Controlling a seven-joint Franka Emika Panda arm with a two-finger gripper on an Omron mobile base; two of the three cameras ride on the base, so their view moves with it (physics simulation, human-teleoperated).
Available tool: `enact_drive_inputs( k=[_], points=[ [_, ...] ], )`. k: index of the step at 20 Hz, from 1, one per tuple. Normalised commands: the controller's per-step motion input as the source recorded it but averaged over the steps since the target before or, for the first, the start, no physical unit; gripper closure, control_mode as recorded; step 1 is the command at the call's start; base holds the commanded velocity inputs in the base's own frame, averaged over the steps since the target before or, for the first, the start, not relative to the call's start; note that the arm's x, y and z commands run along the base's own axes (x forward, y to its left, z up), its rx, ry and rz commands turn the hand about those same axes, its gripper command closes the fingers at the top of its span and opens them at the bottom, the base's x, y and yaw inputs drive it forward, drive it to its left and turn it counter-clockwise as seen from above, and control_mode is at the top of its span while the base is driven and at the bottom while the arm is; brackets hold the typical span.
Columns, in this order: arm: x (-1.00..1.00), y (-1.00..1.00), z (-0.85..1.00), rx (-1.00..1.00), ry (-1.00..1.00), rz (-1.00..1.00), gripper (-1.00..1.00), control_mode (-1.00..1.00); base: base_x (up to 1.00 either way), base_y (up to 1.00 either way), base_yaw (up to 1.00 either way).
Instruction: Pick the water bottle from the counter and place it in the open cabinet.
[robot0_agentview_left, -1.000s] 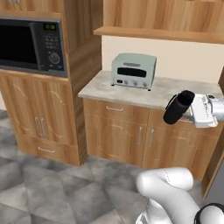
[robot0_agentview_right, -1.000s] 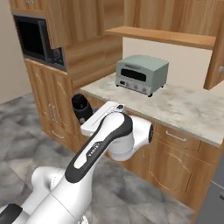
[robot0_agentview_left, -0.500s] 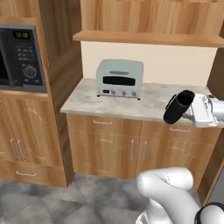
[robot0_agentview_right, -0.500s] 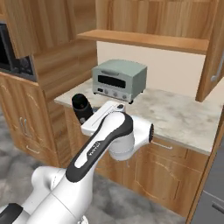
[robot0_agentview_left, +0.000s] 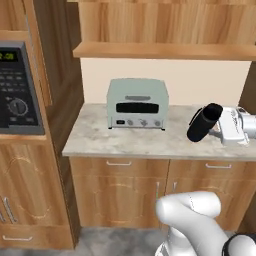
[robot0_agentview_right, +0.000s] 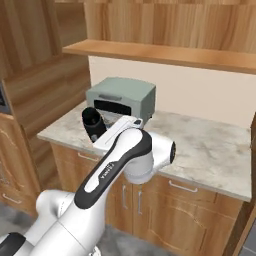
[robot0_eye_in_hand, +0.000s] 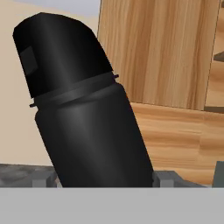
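Holding the bottle (robot0_agentview_left: 204, 122) tilted in mid-air above the bench (robot0_agentview_left: 150, 142), the gripper (robot0_agentview_left: 222, 125) is closed across its black body. In the left base view the bottle sits at 3 o'clock from the toaster oven (robot0_agentview_left: 137, 104), apart from it, cap end pointing up toward 1 o'clock. The cabinet shelf (robot0_agentview_left: 165, 50) runs overhead at 12 o'clock. A microwave (robot0_agentview_left: 17, 90) stands at 9 o'clock. In the hand view the bottle (robot0_eye_in_hand: 83, 109) leans left against wood panelling.

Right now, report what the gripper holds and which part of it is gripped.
The gripper holds the water bottle by its lower body, near the base; the cap end sticks out free, tilted, above the counter.
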Motion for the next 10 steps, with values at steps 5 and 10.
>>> enact_drive_inputs(
  k=[5,10],
  points=[
    [0.00,0.00,0.00,0.00,0.00,0.00,1.00,1.00,0.85,0.22,-0.24],
    [0.00,0.00,0.00,0.00,0.00,0.00,1.00,1.00,0.81,0.10,-0.22]
  ],
)
